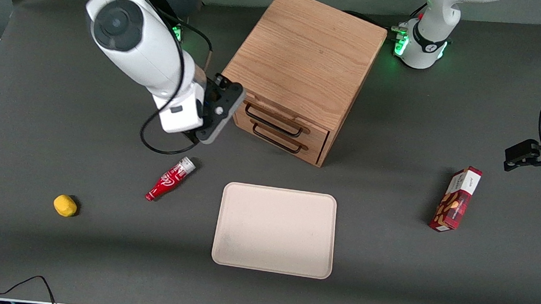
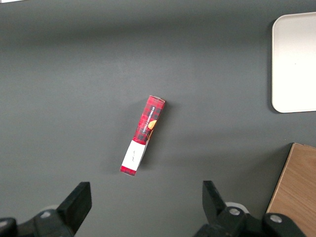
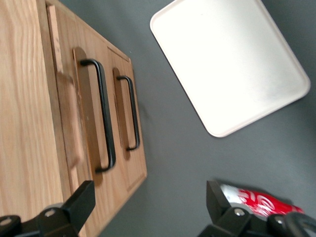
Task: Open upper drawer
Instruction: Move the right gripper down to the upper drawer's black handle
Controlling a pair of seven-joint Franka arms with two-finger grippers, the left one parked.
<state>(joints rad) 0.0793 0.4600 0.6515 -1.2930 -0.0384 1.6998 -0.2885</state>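
The oak cabinet [image 1: 303, 57] stands mid-table, its front facing the front camera. The upper drawer [image 1: 314, 132] is shut, with a thin black bar handle [image 1: 273, 121]; the bottom drawer's matching handle [image 1: 276, 141] lies just below. In the right wrist view the upper drawer [image 3: 66, 98] and its handle [image 3: 105, 113] show beside the bottom drawer [image 3: 121, 168]. My right gripper [image 1: 216, 105] hovers in front of the cabinet's front corner at the working arm's end, beside the handles and apart from them. In the wrist view the gripper [image 3: 149, 202] is open and empty.
A cream tray [image 1: 274, 230] lies nearer the front camera than the cabinet; it also shows in the right wrist view [image 3: 229, 59]. A red cola bottle [image 1: 170, 179] lies below the gripper. A yellow lump [image 1: 65, 205] sits toward the working arm's end. A red snack box [image 1: 456, 199] lies toward the parked arm's end.
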